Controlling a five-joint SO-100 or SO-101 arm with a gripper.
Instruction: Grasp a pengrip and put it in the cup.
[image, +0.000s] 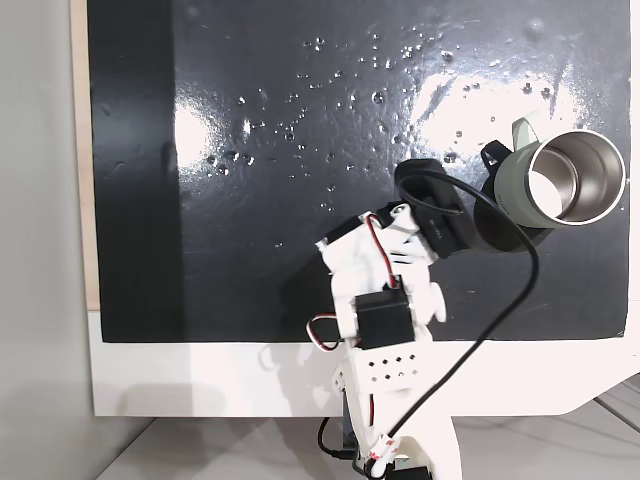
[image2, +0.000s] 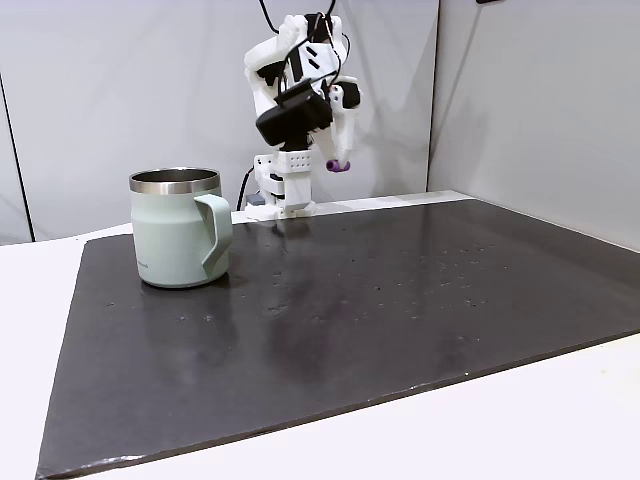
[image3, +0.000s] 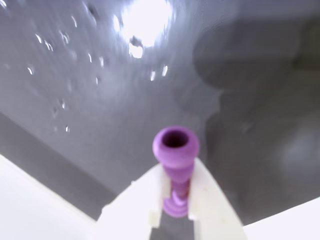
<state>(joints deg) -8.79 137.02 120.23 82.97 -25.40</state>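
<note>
A glossy black mat (image2: 400, 310) covers the white table (image2: 520, 430), backed by plain grey walls (image2: 120, 90). The gripper (image3: 175, 172), raised well above the mat, is clamped on the purple pengrip (image3: 174, 150). The cup (image2: 178, 228) stands upright near the mat's corner beside the arm's base (image2: 285, 185).

The arm (image: 385, 300) reaches over the black mat (image: 300, 150) toward the cup (image: 560, 180) at the mat's right edge.

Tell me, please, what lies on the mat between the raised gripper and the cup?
Nothing: in a fixed view, bare black mat separates the cup from the gripper, which holds the pengrip aloft.
</note>
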